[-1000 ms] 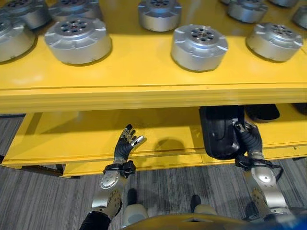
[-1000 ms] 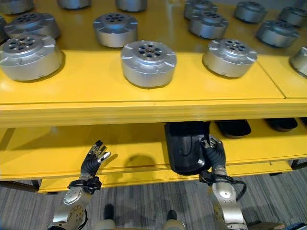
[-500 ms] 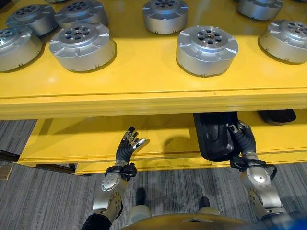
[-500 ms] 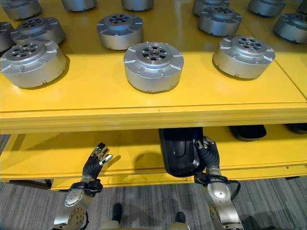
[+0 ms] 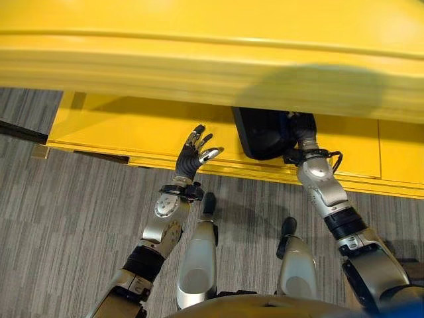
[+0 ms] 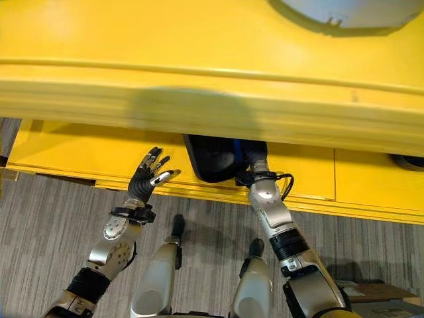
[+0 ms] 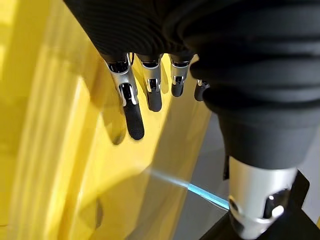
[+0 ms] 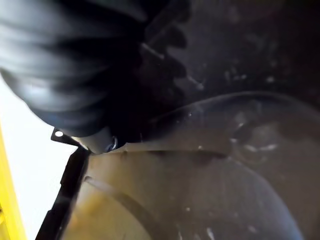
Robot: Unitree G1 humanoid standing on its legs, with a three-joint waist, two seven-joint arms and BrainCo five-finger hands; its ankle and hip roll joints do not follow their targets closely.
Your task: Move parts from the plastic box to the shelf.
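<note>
Glossy yellow shelf (image 5: 132, 126) — left robot hand (image 5: 195, 154) splayed, empty; right robot hand's (image 5: 304, 132) grip on smooth black part (image 5: 262, 131) unclear.

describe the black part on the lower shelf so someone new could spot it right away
Start at the yellow shelf and look beneath its top board to the lower board. The black part sits at that board's front edge, where the right hand reaches in. It is the leftmost dark, glossy, rounded thing against the yellow.
</note>
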